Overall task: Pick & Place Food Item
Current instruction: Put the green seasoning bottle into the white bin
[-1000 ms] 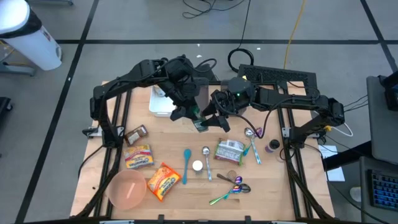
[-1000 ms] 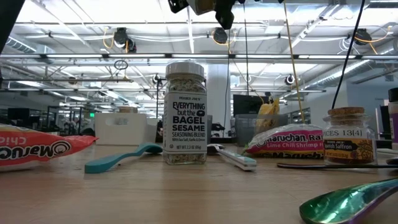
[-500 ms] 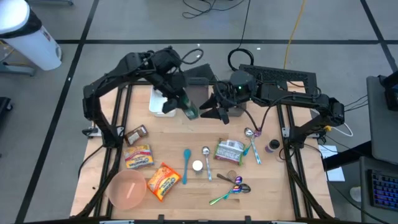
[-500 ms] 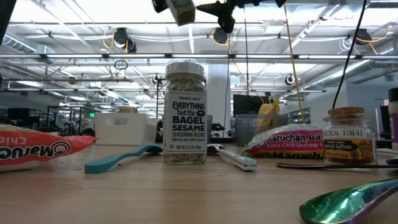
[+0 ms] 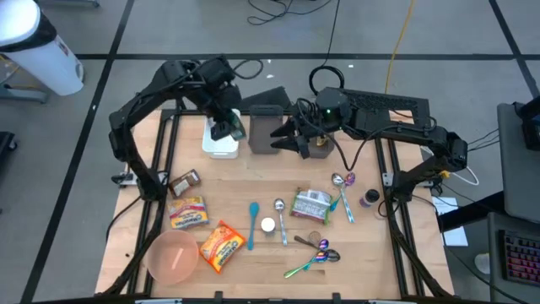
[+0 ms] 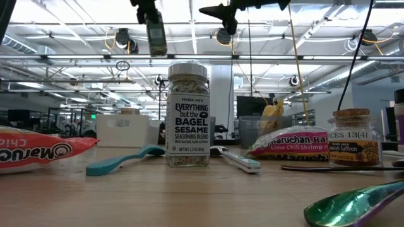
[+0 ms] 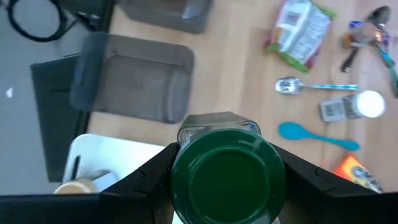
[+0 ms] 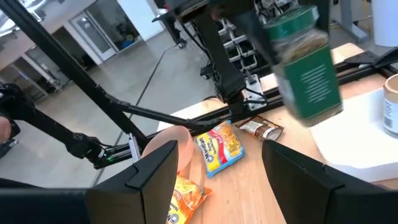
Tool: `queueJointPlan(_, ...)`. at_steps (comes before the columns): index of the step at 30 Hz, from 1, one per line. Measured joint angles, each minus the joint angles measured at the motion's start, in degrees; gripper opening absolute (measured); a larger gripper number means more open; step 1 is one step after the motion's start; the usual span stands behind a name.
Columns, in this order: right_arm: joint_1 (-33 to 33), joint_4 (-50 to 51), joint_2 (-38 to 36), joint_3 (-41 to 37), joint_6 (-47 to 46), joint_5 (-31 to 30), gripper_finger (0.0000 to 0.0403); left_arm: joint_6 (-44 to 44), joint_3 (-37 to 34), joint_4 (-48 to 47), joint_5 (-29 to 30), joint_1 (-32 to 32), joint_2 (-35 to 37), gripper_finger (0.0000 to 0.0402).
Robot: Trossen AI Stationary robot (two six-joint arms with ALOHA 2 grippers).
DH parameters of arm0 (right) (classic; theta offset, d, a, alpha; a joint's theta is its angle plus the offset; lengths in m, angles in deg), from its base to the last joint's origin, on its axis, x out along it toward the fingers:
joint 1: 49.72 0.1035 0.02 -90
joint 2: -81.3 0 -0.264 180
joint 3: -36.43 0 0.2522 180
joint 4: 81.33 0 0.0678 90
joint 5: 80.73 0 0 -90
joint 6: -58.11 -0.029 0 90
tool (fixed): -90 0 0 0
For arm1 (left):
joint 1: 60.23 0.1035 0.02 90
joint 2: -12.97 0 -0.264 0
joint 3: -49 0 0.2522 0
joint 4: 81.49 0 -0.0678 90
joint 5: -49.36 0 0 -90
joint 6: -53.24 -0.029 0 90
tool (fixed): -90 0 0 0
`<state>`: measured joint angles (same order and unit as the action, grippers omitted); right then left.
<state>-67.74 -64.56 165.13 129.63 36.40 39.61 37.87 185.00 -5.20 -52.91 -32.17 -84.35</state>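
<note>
From above, the left gripper (image 5: 226,128) hangs over the white rectangular tray (image 5: 218,145) at the far left of the wooden tabletop (image 5: 253,181), its jaws clamped on a green-lidded glass spice jar (image 5: 234,128); the right gripper (image 5: 285,140) waits just beside a dark grey bin (image 5: 267,131), its jaws apart with nothing between them. At tabletop level, the spice jar (image 6: 155,31) hangs upright high in the air, left of a clear jar of bagel sesame seasoning (image 6: 187,115) standing on the wood. The left wrist view looks down on the jar's green lid (image 7: 225,175) between the two dark fingers (image 7: 146,177), above the tray's corner (image 7: 99,158). From the right wrist, the jar (image 8: 305,65) shows tilted over the tray (image 8: 360,134).
</note>
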Motion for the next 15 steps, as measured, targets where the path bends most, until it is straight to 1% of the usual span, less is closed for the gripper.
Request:
queueJointPlan(7, 0.02, 1.42, 0.00, 0.00, 1.41, -0.01, 0.0226, -0.41, -1.64, -0.04, -0.29, 6.70, 0.00, 0.0207)
queueJointPlan(13, 0.02, 5.70, 0.00, 0.00, 2.09, -0.19, 0.0226, 0.02, -6.62, -0.09, -0.79, 8.08, 0.06, 0.0207)
queueJointPlan(15, 0.02, 6.45, 0.00, 0.00, 2.44, -0.20, 0.0226, -0.39, -9.37, 0.22, -0.73, 8.27, 0.82, 0.0207)
